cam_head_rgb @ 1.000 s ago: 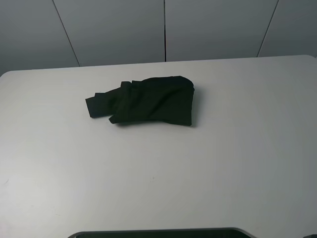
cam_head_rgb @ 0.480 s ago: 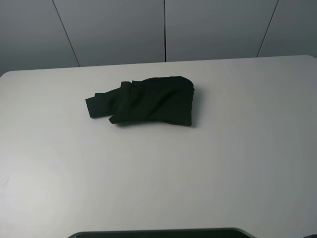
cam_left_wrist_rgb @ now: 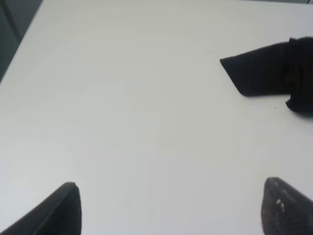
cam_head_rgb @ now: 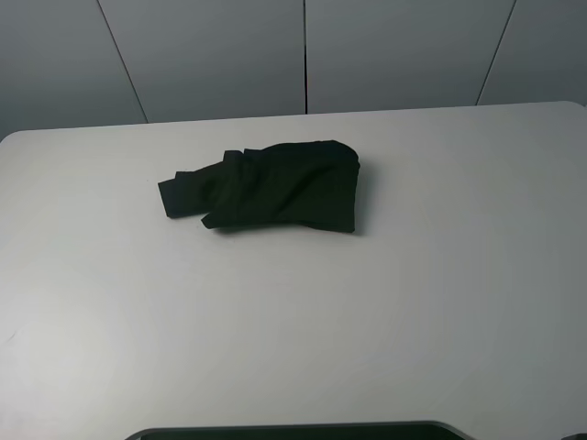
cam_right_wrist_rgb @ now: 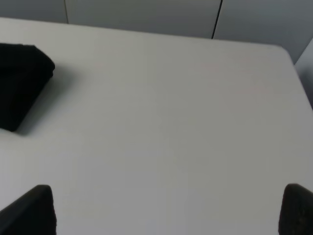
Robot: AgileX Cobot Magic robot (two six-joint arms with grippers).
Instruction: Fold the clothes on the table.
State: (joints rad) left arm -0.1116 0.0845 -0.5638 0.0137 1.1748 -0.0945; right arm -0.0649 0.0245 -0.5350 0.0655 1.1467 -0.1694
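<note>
Both claws spread over bare worktop, dark garment lying further back.

Nearest, the left claw [cam_left_wrist_rgb: 171, 208] hangs above the white worktop [cam_head_rgb: 293, 330] with its fingertips [cam_left_wrist_rgb: 66, 205] set wide apart, nothing between them; the right claw [cam_right_wrist_rgb: 168, 210] is spread the same way, empty. Beyond them, well apart from both, the black garment [cam_head_rgb: 266, 188] lies bunched and partly folded towards the worktop's far edge, a narrow end sticking out leftward. Behind it stands a grey panelled wall [cam_head_rgb: 303, 55].
</note>
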